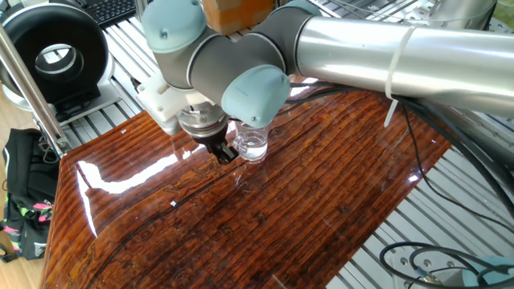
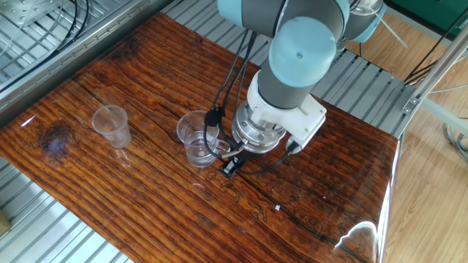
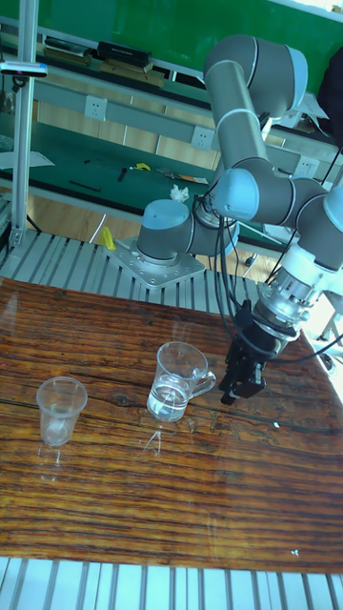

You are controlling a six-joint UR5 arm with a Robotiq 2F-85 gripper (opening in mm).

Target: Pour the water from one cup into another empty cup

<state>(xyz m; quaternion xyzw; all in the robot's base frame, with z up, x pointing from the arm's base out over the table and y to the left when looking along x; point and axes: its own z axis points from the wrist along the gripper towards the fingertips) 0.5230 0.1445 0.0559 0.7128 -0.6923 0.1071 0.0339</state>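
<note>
The glass mug (image 2: 197,143) with a side handle stands upright mid-table and is about half full of water (image 3: 166,405). It also shows in one fixed view as the mug (image 1: 252,143), and in the tall view as the mug (image 3: 177,379). The small handleless cup (image 2: 111,125) stands empty to its left, also seen as the cup (image 3: 60,409); the arm hides it in one fixed view. My gripper (image 3: 242,385) hangs low just beside the mug's handle (image 3: 204,381), apart from it, fingers slightly open and empty. It appears again as the gripper (image 2: 229,166) and the gripper (image 1: 227,152).
The wooden tabletop (image 2: 307,204) ends in metal slats all round. A black round device (image 1: 55,54) and a bag (image 1: 24,197) sit off the left edge. Cables (image 2: 227,80) trail from the wrist over the table's back.
</note>
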